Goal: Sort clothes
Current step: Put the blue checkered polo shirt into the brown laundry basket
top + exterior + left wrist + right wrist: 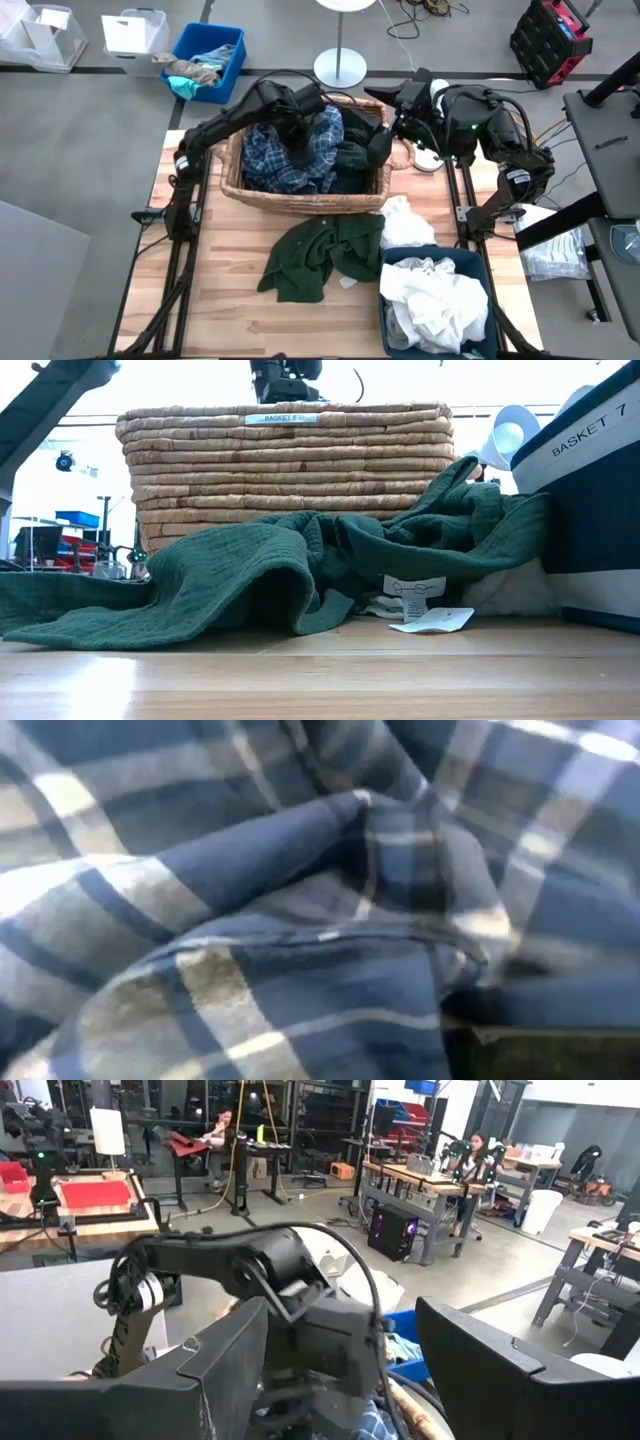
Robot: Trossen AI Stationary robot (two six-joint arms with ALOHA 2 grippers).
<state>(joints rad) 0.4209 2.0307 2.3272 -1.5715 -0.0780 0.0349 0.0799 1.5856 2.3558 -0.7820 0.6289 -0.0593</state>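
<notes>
Now the left gripper (300,150) is down inside the wicker basket (300,203), on the navy-blue plaid garment (275,160); whether its fingers are closed, I cannot tell. The right gripper (380,140) hangs over the basket's right side with fingers (225,1370) apart. A dark green garment (320,255) lies on the table (220,300), white clothes (435,295) in the blue bin (392,330).

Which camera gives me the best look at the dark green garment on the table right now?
The high view: it shows the whole dark green garment spread on the table between the wicker basket and the blue bin. The low view shows only its near folds and tag. The wrist views miss it; the left shows just plaid fabric.
</notes>
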